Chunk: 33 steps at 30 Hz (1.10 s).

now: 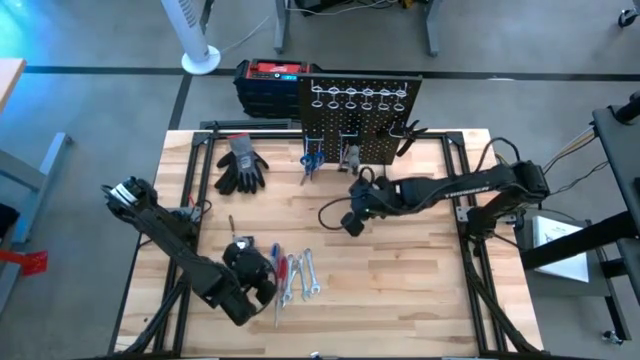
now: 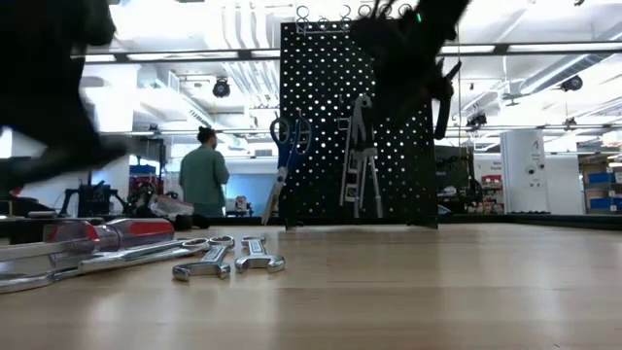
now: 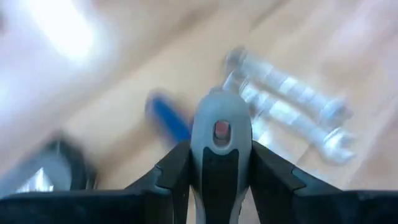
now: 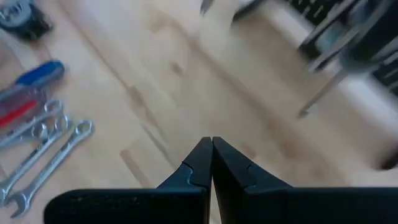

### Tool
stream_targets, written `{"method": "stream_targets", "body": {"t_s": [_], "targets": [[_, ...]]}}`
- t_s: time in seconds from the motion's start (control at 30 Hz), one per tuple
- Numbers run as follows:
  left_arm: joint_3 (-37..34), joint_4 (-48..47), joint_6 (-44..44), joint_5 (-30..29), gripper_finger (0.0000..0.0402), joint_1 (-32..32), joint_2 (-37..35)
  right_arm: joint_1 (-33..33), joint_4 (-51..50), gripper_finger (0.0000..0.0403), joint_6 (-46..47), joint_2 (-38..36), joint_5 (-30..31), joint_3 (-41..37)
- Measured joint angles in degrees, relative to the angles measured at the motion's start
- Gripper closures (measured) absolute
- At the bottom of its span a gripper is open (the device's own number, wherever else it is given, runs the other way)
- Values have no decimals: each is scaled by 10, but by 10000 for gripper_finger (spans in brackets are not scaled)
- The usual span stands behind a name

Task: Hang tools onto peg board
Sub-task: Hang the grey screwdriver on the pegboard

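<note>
Nearest my low camera, wrenches [image 2: 228, 258] and a red-handled screwdriver [image 2: 117, 231] lie on the table [image 2: 408, 292]. My left gripper [image 3: 219, 165] clasps a grey-handled tool [image 3: 220, 134] just beside them. My right gripper [image 4: 211, 163], fingers pressed together and empty, hangs before the peg board [image 1: 362, 118], where scissors [image 2: 284, 156] hang.
</note>
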Motion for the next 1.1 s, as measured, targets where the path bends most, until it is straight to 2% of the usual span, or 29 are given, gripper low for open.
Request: {"method": "stream_targets", "body": {"t_s": [0.07, 0.27, 0.37, 0.43, 0.53, 0.73, 0.83, 0.9, 1.1], "targets": [[10, 1, 37, -58, 287, -3, -14, 0, 83, 401, 11, -4, -27, -50], [12, 18, 104, -201, 287, 2, -45, 30, 434, 401, 7, -27, -124, -202], [12, 28, 108, -225, 287, 15, -53, 47, 559, 401, -22, -33, -135, -251], [12, 41, 113, -219, 287, 28, -59, 60, 596, 401, -45, -33, -135, -269], [13, 73, 171, -141, 287, 64, -67, 77, 602, 401, -79, -33, -136, -281], [13, 276, 459, -1, 287, 154, -67, 92, 556, 401, -197, -32, -133, -291], [13, 370, 573, 78, 287, 211, -67, 86, 534, 401, -169, -33, -109, -292], [13, 418, 624, 127, 287, 246, -67, 85, 534, 401, -165, -42, -84, -292], [-1, 538, 723, 259, 287, 312, -68, 86, 545, 400, -212, -114, -84, -310]]}}
